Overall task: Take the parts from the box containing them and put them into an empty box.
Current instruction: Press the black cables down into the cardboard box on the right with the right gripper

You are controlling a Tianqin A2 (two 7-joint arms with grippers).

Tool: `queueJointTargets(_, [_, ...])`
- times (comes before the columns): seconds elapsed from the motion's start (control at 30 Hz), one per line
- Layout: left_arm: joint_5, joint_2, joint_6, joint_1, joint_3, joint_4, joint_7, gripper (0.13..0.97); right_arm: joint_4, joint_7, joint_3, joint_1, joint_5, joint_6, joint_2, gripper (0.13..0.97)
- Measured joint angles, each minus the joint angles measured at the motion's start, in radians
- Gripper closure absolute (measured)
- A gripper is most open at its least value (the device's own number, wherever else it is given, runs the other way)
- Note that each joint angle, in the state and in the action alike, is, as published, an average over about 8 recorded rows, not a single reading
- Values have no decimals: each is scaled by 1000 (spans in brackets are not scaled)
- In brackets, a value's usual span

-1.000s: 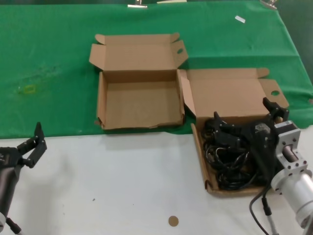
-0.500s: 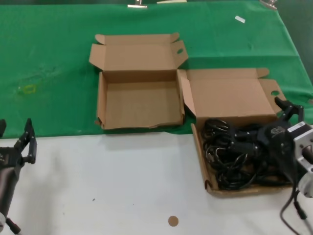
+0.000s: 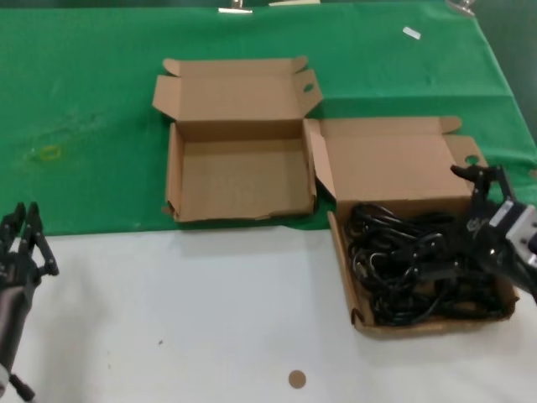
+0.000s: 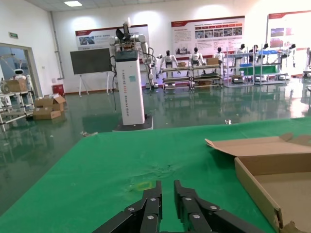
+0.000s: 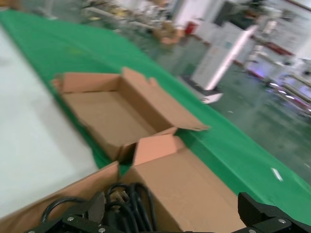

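Note:
The parts, black power cords [image 3: 403,273], lie tangled in the box containing them [image 3: 346,277] at the right, its tall lid [image 3: 394,168] standing open. The cords [image 5: 127,200] also show in the right wrist view. My right gripper [image 3: 450,210] hovers over that box's far right side, open wide with nothing between its fingers; one finger reaches over the cords and the other is by the lid's holed ear flap. The empty box [image 3: 174,172] stands left of it on the green cloth, bare inside. My left gripper [image 3: 25,239] is parked at the left table edge, shut and holding nothing.
A green cloth [image 3: 84,92] covers the far half of the table, white surface the near half. A small brown disc [image 3: 297,379] lies near the front edge. A white tag [image 3: 411,33] lies far back. The empty box's side wall [image 4: 253,178] shows in the left wrist view.
My right gripper has drawn back to the right across the cord box, still open. The left gripper has stayed in place and its fingers have closed together.

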Motion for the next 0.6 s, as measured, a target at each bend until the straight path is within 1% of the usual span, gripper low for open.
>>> queueJointTargets(0.1, [0,0,0,0,0,0,0,873,-13,55,-81,95,-63,-67,47,129])
queueJointTargets(0.17, [0,0,0,0,0,0,0,891,-26,108,-118,151,-133,-128,69,129])
queueJointTargets(0.23, [0,0,0,0,0,0,0,909,-41,164,-134,196,-213,-200,80,129])
queueJointTargets(0.4, [0,0,0,0,0,0,0,945,-85,256,-113,263,-380,-393,75,129])
queueJointTargets(0.5, [0,0,0,0,0,0,0,948,-117,267,-82,289,-441,-506,58,129])
queueJointTargets(0.6, [0,0,0,0,0,0,0,951,-154,253,-48,312,-481,-614,34,129])
